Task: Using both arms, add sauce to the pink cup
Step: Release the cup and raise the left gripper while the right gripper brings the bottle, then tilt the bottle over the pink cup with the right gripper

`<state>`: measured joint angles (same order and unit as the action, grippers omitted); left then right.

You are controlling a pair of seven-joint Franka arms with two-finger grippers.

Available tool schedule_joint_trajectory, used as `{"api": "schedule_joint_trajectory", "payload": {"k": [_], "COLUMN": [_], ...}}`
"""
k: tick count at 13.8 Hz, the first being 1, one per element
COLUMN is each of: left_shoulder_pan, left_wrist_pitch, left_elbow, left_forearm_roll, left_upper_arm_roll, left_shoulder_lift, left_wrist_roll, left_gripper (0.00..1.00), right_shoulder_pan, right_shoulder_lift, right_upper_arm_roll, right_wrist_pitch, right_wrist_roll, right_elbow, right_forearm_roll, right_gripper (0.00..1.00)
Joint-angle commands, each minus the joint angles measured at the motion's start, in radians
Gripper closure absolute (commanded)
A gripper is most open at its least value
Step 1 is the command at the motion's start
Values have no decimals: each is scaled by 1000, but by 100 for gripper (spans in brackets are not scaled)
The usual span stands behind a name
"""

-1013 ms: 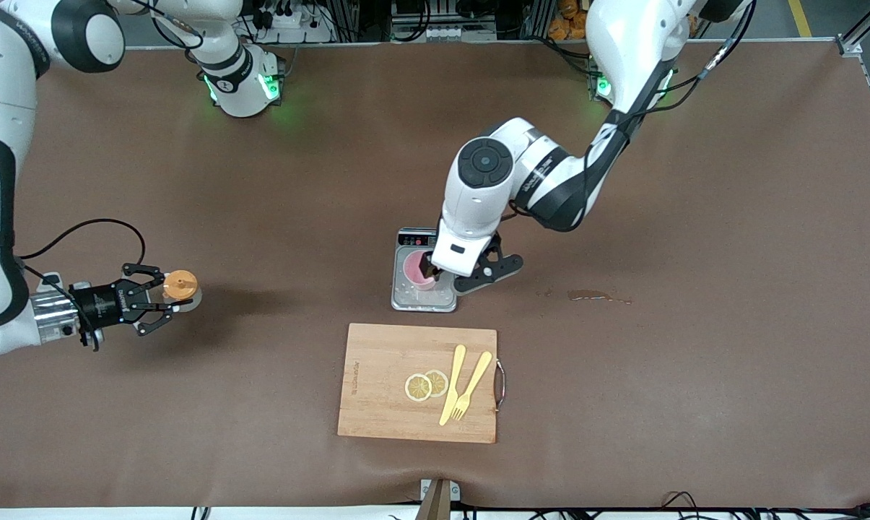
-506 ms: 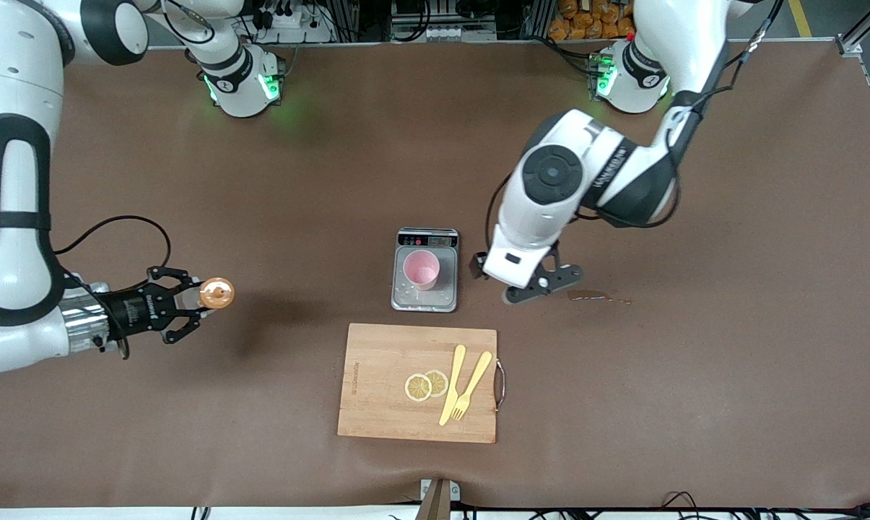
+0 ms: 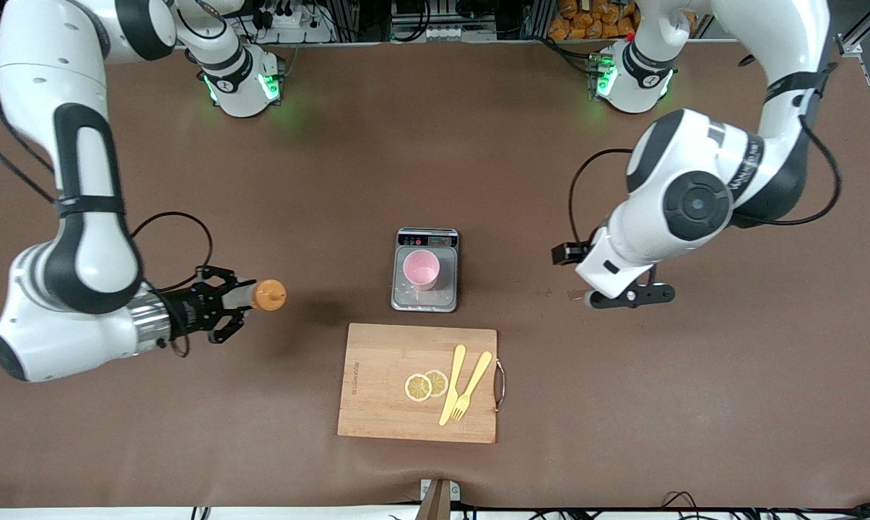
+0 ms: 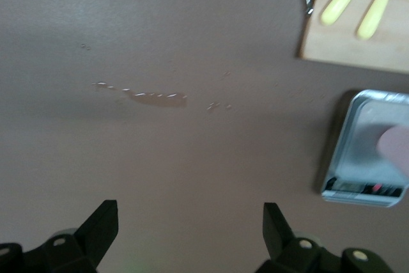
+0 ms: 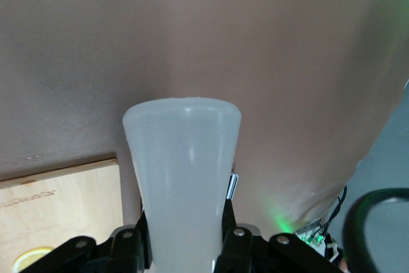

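The brown table [image 3: 435, 180] fills the front view. The right arm [image 3: 81, 238] is bent low at the table's nine o'clock edge, its upper part cut off by the frame. The left arm [image 3: 702, 195] folds over the three o'clock side, its wrist hiding most of the left gripper [image 3: 626, 295]; the left wrist view shows those jaws spread wide and empty above a small wet streak [image 4: 156, 97]. The cutting board [image 3: 377, 404] at six o'clock carries two lemon slices [image 3: 425, 385], a yellow knife [image 3: 452, 385] and a fork [image 3: 472, 386]. At the centre the grey scale [image 3: 426, 300] bears the pink cup [image 3: 421, 270], upright; its contents cannot be made out. The right gripper [image 3: 243, 303] is clenched around the sauce bottle [image 3: 261, 295], held tilted in the air, orange cap up and leaning toward three o'clock.
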<state>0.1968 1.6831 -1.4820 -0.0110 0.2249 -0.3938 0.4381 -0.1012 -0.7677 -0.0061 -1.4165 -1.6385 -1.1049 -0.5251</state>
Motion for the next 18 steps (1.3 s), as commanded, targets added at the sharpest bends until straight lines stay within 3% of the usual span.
{"api": "schedule_joint_trajectory", "payload": {"k": [1, 4, 8, 10, 13, 18], "left_shoulder_pan": [-33, -65, -80, -85, -95, -135], "left_wrist_pitch": [-25, -26, -25, -22, -22, -2], "left_elbow": [-89, -152, -216, -245, -251, -251], "left_forearm_roll": [-20, -20, -9, -9, -7, 37], "left_upper_arm_roll": [11, 11, 11, 10, 10, 11], "left_shoulder_lift": [85, 147, 211, 230, 240, 263], "left_wrist_roll": [-86, -165, -211, -231, -263, -337], "left_gripper": [0, 0, 0, 0, 0, 0], "right_shoulder_pan": [-49, -119, -181, -234, -311, -362], "right_shoulder_lift": [27, 34, 33, 33, 25, 22], "right_upper_arm_roll": [-6, -8, -8, -9, -8, -8], "right_wrist_pitch": [10, 8, -4, -9, -38, -49], "right_wrist_roll": [-78, -153, -273, -314, -408, -481], "right_elbow": [13, 20, 48, 51, 53, 53], "right_forearm_roll": [48, 120, 151, 218, 301, 341], "right_gripper": [59, 60, 61, 65, 65, 65]}}
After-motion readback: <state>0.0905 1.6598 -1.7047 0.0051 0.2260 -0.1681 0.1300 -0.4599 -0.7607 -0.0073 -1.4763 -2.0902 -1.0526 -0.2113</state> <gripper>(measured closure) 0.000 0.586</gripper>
